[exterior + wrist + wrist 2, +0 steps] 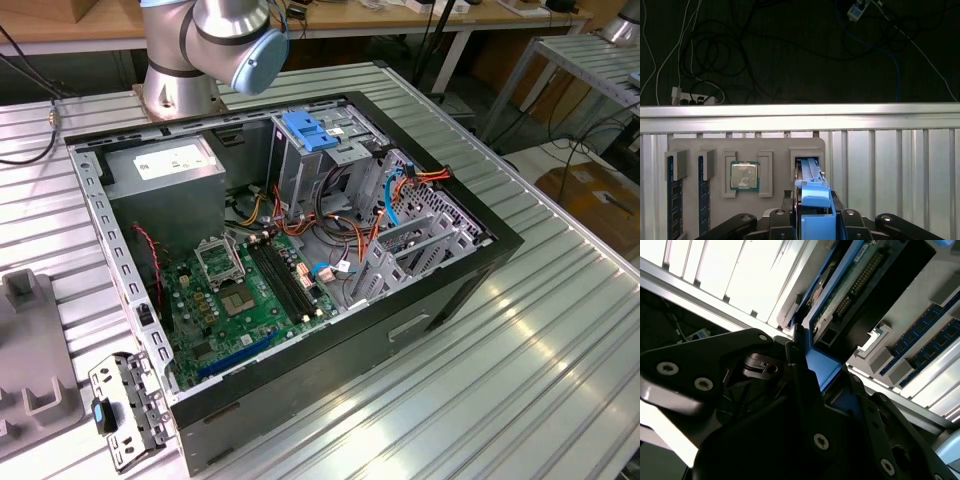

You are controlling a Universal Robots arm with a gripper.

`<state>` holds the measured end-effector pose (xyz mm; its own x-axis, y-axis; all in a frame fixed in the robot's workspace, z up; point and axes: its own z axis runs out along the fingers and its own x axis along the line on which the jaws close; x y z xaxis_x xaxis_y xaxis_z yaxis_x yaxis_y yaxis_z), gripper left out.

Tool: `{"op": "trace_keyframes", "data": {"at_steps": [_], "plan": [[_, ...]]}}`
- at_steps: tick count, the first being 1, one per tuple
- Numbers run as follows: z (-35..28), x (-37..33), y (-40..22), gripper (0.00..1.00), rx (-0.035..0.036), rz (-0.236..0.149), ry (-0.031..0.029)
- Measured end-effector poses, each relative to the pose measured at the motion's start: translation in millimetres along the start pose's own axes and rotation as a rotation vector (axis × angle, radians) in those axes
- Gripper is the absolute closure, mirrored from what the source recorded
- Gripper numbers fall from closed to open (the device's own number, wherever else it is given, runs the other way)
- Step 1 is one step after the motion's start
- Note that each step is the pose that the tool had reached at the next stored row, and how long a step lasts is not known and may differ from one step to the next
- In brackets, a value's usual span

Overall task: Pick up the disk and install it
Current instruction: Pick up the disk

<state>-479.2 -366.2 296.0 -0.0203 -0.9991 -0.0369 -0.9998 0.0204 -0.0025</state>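
Jaws pinch blue carrier of the disk (815, 200) tightly.

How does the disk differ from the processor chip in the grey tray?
The disk stands on edge in its slot, held by the gripper; the processor chip lies flat, untouched. The disk wears a bright blue carrier; the processor chip shows a silver lid with green edging. Both sit in the grey tray.

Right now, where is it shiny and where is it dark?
Exterior view: glare streaks across the ribbed table. Second wrist view: the table washes out white, the gripper sits in shadow. First wrist view: dark floor, clearly lit disk.
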Motion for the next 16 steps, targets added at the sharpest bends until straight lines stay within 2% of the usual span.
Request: {"op": "trace_keyframes", "data": {"at_steps": [6,16], "plan": [[-5.4,-0.2,0.0,0.63,-0.0003,0.0,0.0002],[-11.0,-0.4,0.0,0.63,-0.0003,0.0,0.0001]]}}
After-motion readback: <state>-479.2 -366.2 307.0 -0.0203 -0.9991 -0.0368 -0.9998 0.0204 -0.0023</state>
